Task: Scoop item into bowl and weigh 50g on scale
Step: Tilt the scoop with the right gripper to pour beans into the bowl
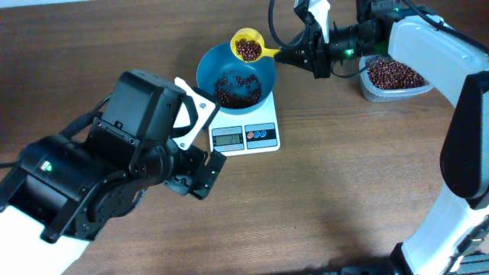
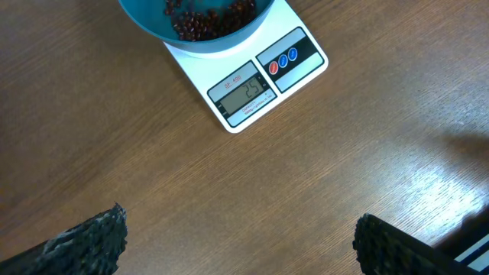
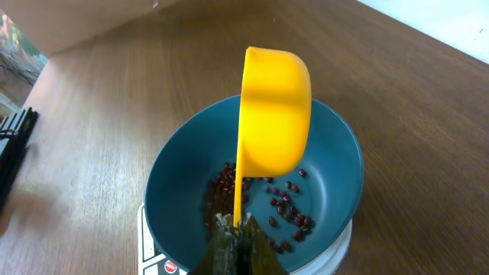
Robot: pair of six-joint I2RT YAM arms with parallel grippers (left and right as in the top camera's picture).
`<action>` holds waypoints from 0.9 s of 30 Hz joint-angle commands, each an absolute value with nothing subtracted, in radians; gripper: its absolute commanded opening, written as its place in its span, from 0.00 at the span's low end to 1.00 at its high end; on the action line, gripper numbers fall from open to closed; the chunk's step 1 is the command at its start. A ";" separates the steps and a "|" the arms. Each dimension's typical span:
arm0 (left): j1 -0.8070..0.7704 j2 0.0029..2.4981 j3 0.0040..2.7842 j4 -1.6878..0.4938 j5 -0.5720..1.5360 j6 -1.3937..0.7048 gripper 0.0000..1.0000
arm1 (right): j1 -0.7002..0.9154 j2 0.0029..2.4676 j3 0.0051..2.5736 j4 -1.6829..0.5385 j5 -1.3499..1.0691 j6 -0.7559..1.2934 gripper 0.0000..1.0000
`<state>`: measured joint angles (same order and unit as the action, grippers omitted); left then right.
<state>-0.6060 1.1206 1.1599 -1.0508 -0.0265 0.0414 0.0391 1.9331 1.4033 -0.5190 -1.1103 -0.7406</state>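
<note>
Right hand pinches scoop of beans above bowl on scale, near tabletop's far edge; my left hand hangs spread near scale.

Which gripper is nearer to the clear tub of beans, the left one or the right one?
Right. The right gripper, holding the yellow scoop, is between the bowl and the tub; the left gripper lies short of the scale.

Bright, even light; sharp focus
</note>
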 commanded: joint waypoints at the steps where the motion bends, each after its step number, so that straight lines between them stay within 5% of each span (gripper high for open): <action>1: -0.601 1.118 1.182 -1.049 -0.033 0.050 0.99 | 0.046 1.937 1.404 -0.516 -1.113 -0.755 0.04; 27: -0.601 1.118 1.182 -1.049 -0.033 0.050 0.99 | 0.067 1.937 1.404 -0.398 -1.057 -0.754 0.04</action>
